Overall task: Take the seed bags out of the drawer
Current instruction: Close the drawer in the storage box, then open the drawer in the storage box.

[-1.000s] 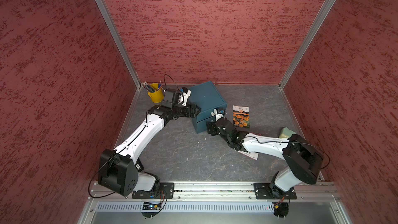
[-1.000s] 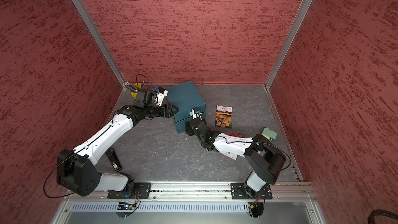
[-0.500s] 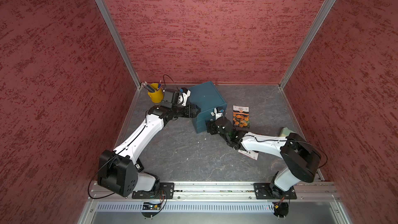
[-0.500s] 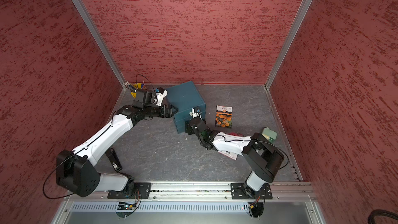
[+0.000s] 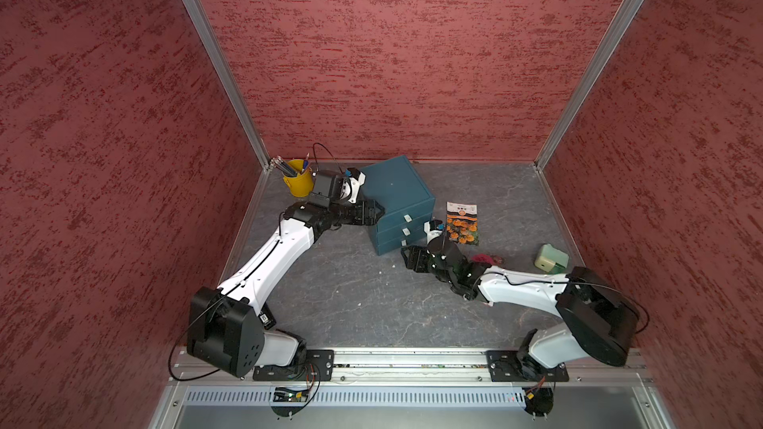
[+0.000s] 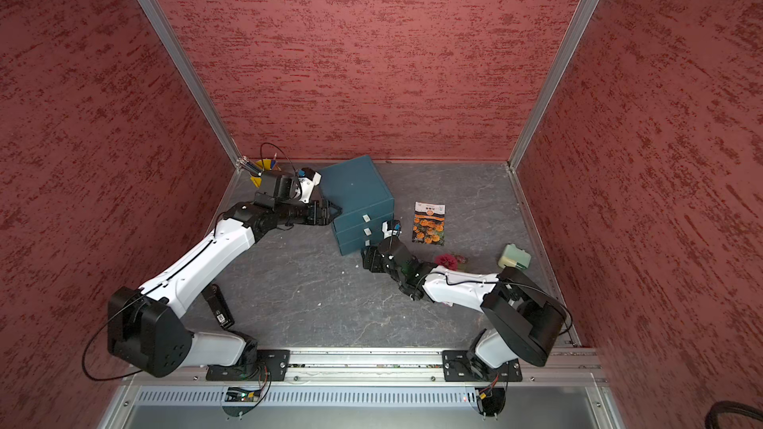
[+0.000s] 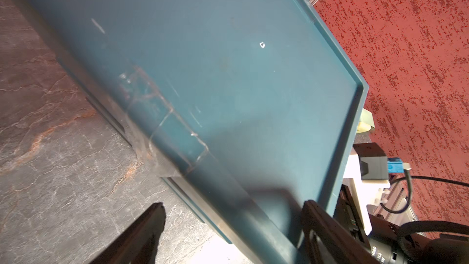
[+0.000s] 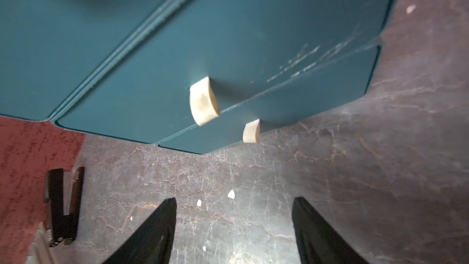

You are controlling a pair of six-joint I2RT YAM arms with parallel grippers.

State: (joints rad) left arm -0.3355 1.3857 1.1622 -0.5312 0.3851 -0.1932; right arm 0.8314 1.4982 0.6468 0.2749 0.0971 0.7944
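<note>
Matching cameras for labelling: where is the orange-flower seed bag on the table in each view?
In a top view: orange-flower seed bag, right of the teal cabinet.
In a top view: same spot.
Left wrist: not in it.
Right wrist: not in it.
Shared landmark: the teal cabinet, in all four.

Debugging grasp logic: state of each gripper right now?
Left gripper: open, fingers straddling the cabinet edge.
Right gripper: open, empty, facing the closed drawers.
</note>
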